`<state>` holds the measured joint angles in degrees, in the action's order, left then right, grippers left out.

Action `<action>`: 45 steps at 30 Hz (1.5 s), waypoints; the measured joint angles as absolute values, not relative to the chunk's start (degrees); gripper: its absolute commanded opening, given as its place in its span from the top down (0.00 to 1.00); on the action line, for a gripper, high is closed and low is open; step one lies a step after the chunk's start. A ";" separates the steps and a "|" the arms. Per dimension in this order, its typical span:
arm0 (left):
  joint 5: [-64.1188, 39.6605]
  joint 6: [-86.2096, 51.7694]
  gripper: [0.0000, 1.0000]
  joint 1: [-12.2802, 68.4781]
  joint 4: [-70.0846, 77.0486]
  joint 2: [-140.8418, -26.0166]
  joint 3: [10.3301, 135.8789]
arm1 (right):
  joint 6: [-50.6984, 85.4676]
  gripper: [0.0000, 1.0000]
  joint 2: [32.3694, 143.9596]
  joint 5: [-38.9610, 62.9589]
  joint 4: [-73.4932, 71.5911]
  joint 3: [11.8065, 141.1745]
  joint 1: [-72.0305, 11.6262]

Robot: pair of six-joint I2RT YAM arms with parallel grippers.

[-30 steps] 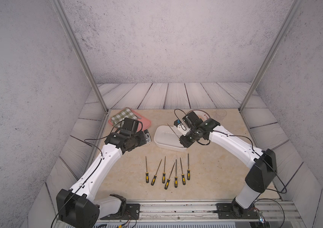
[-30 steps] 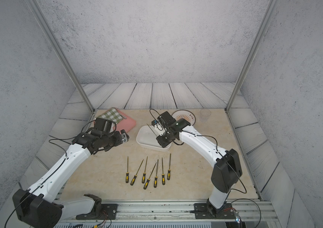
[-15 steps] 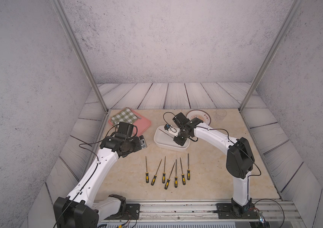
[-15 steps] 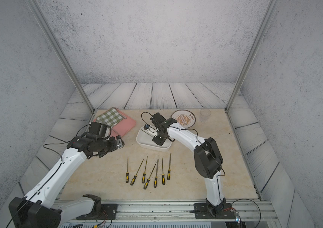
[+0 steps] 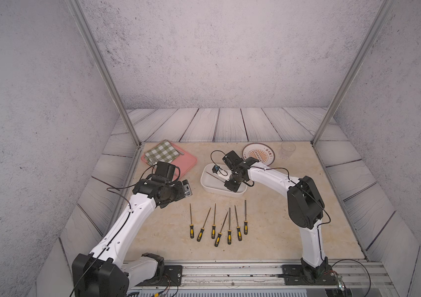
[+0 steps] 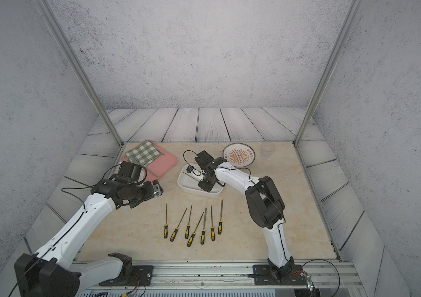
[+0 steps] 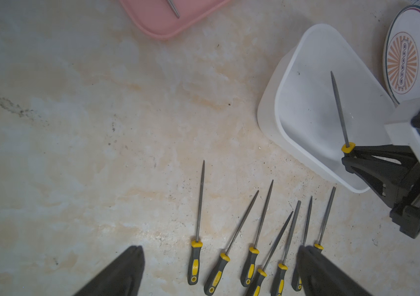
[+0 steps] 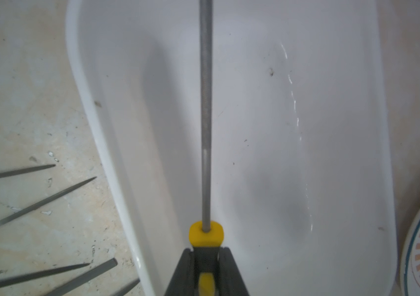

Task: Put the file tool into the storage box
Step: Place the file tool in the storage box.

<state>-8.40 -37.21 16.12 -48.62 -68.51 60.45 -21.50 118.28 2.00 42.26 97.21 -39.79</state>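
Swung inward since a second ago, the right claw (image 8: 206, 253) grips the slim grey yellow-handled file tool (image 8: 205, 102) over the glossy white rectangular storage box (image 8: 332, 115), shaft along its length, tip pointing away. Meanwhile the left claw (image 7: 219, 248) gapes empty.
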 measured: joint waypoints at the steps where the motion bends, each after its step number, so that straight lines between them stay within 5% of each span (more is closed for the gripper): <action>1: -8.56 -37.10 0.01 16.12 -48.62 -69.12 60.69 | -21.45 0.84 118.34 1.91 42.22 97.19 -39.79; 16: -10.79 -35.99 0.01 16.12 -47.31 -71.77 62.24 | -20.73 0.79 118.85 0.01 43.09 95.81 -39.79; 23: -11.57 -35.99 0.02 16.12 -47.37 -71.96 62.24 | -17.98 0.59 121.14 -0.71 45.04 97.51 -39.79; 33: -11.79 -35.99 0.02 16.12 -47.35 -71.77 62.24 | -14.50 0.55 121.43 0.10 47.16 101.95 -39.79; 45: -13.02 -34.92 0.02 15.81 -44.47 -78.67 67.75 | 8.01 0.41 99.53 -4.16 45.28 95.53 -39.79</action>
